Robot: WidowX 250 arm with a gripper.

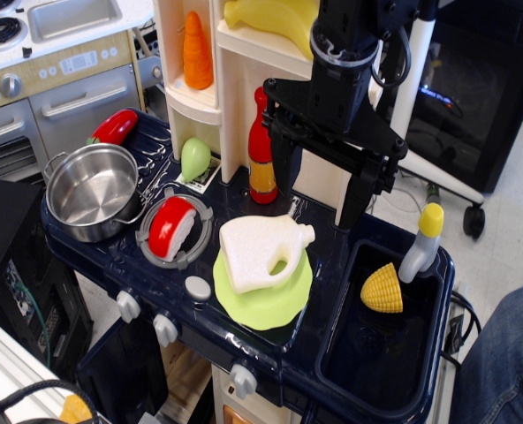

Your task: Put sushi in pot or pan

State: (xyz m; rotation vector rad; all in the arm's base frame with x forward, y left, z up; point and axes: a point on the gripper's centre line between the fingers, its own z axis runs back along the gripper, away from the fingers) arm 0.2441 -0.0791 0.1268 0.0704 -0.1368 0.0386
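Observation:
The sushi (171,226), a glossy red top on a white base, lies on the grey burner ring (200,240) of the dark blue toy stove. The shiny steel pot (93,191) stands empty just left of it, at the stove's left end. My black gripper (319,190) hangs open and empty above the back of the stove, to the right of the sushi and above a white jug (260,251). Its two fingers point down, wide apart.
The white jug lies on a lime green plate (263,301). A red bottle (261,152), a green toy (194,157) and a red pepper toy (115,126) stand behind. A corn cob (382,289) lies in the sink (367,353). A shelf unit (222,79) rises behind.

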